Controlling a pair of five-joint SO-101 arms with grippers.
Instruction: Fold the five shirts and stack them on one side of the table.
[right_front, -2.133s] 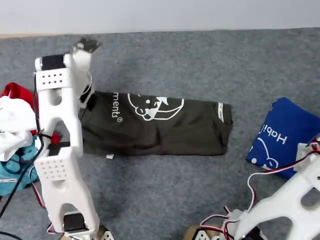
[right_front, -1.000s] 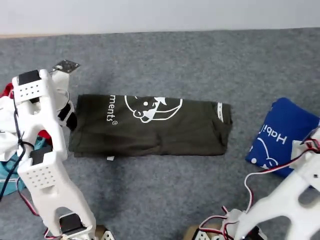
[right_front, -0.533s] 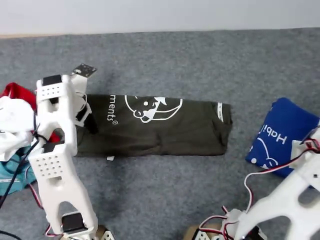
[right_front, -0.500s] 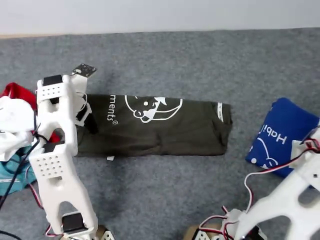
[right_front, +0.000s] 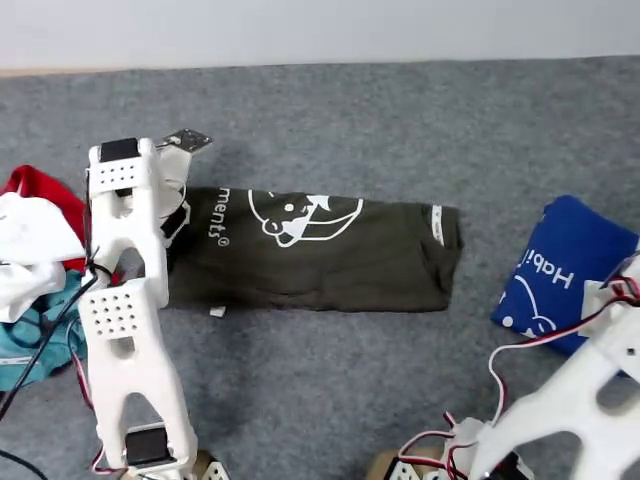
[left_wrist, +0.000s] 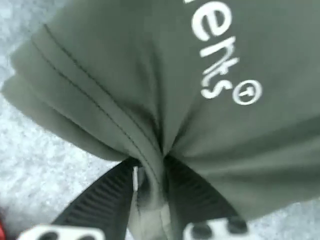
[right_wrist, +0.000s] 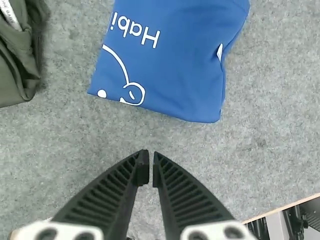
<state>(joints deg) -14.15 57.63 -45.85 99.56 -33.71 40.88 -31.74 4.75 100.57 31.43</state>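
A dark olive shirt (right_front: 320, 250) with white print lies folded into a long strip across the middle of the grey table. My left gripper (left_wrist: 149, 172) is shut on the shirt's left end, with a pinch of olive cloth (left_wrist: 150, 100) bunched between its fingers; in the high view the left arm (right_front: 130, 230) stands over that end. A folded blue shirt (right_front: 565, 270) lies at the right side. My right gripper (right_wrist: 148, 167) hovers shut and empty above bare table just in front of the blue shirt (right_wrist: 170, 55).
A loose heap of red, white and teal shirts (right_front: 35, 260) lies at the left edge, beside the left arm. The table's front edge (right_wrist: 295, 207) runs close by the right gripper. Open grey surface lies in front of and behind the olive shirt.
The left arm swung left, then back right, then down onto the olive shirt's left end. The right arm kept still.
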